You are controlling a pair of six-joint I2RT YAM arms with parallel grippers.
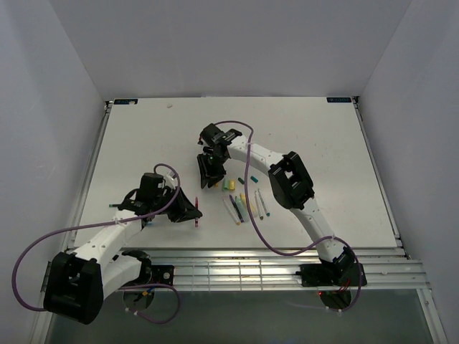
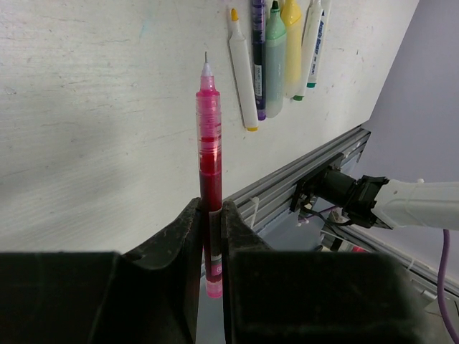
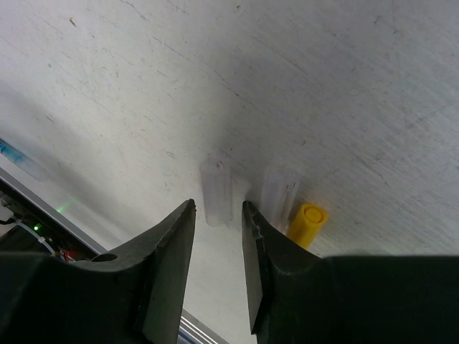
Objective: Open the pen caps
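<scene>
My left gripper (image 1: 192, 208) (image 2: 210, 215) is shut on a red pen (image 2: 209, 136) (image 1: 196, 218) with its bare tip showing and no cap on it. My right gripper (image 1: 210, 170) (image 3: 217, 208) is open and empty, low over the table. A clear short cap (image 3: 216, 189) lies just beyond its fingertips. A second clear cap (image 3: 279, 189) and a yellow cap (image 3: 306, 223) (image 1: 216, 185) lie to the right of the right finger. A pale green cap (image 1: 229, 185) and a dark teal cap (image 1: 252, 179) lie nearby.
Several uncapped pens and highlighters lie in a row (image 1: 242, 207) (image 2: 275, 54) right of my left gripper. Metal rails (image 1: 272, 265) run along the table's near edge. The right arm's base (image 2: 358, 197) stands beyond them.
</scene>
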